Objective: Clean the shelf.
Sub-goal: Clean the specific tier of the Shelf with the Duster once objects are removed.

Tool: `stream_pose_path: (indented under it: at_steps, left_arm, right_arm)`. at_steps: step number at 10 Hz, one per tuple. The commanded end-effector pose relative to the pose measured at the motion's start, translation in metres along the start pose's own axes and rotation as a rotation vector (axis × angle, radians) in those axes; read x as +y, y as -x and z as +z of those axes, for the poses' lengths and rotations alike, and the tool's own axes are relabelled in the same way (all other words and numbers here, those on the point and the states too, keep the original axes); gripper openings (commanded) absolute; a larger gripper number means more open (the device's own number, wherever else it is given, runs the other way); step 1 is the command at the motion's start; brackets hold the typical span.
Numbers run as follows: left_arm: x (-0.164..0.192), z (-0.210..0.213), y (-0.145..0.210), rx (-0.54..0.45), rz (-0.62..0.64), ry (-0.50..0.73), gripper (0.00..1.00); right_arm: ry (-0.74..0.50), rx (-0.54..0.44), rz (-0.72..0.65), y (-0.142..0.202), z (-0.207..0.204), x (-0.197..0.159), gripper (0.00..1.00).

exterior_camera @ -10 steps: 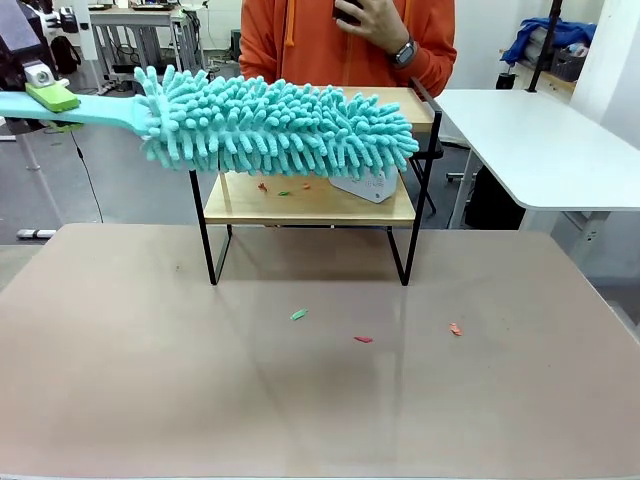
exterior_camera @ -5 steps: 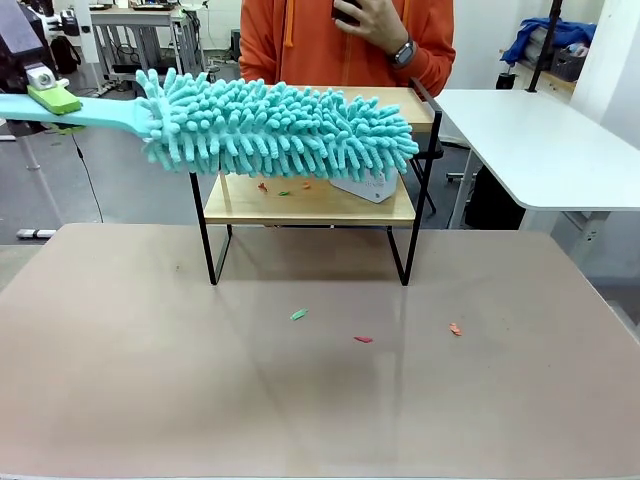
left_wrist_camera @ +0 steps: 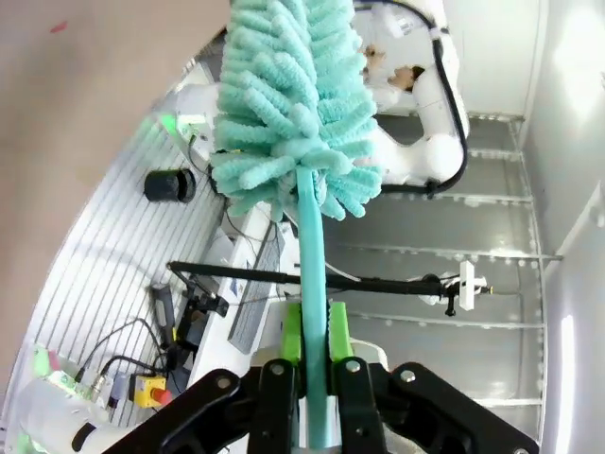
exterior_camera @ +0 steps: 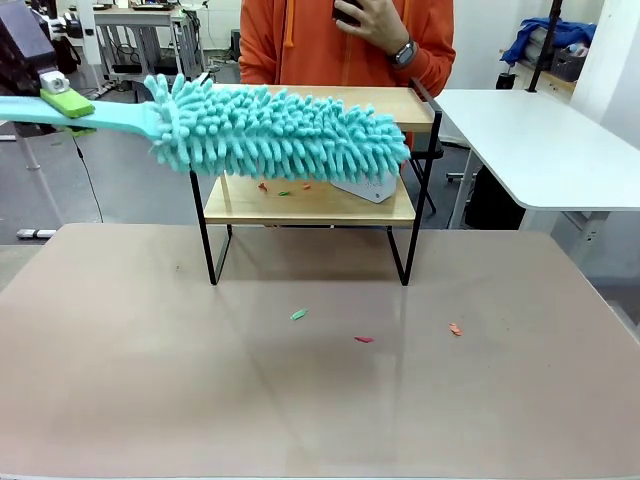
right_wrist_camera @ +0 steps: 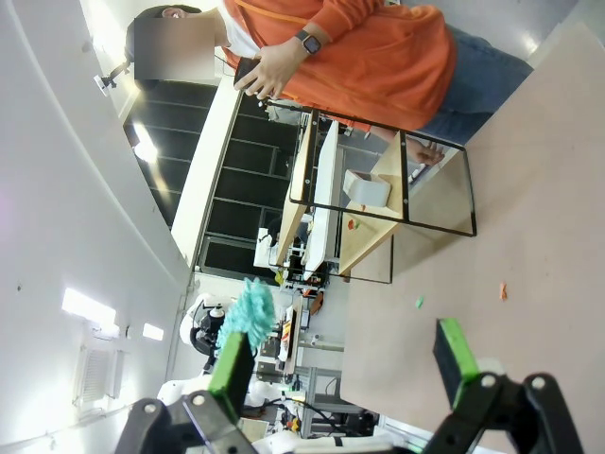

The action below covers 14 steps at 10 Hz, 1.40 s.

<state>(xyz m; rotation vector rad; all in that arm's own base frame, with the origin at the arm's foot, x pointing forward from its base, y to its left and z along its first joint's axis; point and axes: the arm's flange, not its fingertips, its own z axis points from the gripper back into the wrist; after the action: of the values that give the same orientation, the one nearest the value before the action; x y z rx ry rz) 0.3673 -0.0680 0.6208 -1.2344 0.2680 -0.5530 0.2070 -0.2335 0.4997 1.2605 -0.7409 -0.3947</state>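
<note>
The shelf [exterior_camera: 412, 105] stands at the far middle of the table, with two wooden boards in a black frame. Small coloured scraps [exterior_camera: 265, 187] and a white block [exterior_camera: 366, 186] lie on its lower board. A teal fluffy duster [exterior_camera: 280, 130] stretches across the front of the top board; whether it touches is unclear. My left gripper [exterior_camera: 62, 97] is shut on the duster's handle [left_wrist_camera: 312, 274] at the far left, with the duster head [left_wrist_camera: 288, 104] beyond the fingers. My right gripper [right_wrist_camera: 342, 359] is open and holds nothing, well back from the shelf [right_wrist_camera: 378, 189].
Three small scraps [exterior_camera: 298, 314] [exterior_camera: 363, 339] [exterior_camera: 455, 328] lie on the brown table [exterior_camera: 150, 400] in front of the shelf. A person in an orange top [exterior_camera: 300, 40] stands just behind the shelf, one hand raised. A white table [exterior_camera: 540, 140] stands at the right.
The left gripper and the handle have shifted slightly right. The duster head has moved a little and uncovers more of the top board. The right gripper stays open.
</note>
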Motion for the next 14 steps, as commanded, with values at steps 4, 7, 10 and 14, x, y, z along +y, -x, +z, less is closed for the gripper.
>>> stream_pose_path:
  at_steps: [4, 7, 10, 14]
  left_arm:
    - [0.019, 0.146, 0.058, -0.498, -0.150, 0.226, 0.12]
    - [0.101, 0.188, 0.116, -0.904, 0.071, 0.227, 0.12]
    - [0.179, 0.176, 0.107, -1.027, 0.321, 0.069, 0.12]
    - [0.201, 0.182, 0.114, -1.031, 0.332, 0.055, 0.12]
  right_arm:
    - [-0.018, -0.012, 0.028, -0.002, -0.002, 0.001, 1.00]
    - [-0.018, -0.012, 0.028, -0.002, -0.002, 0.001, 1.00]
    - [-0.018, -0.012, 0.028, -0.002, -0.002, 0.001, 1.00]
    - [-0.018, -0.012, 0.028, -0.002, -0.002, 0.001, 1.00]
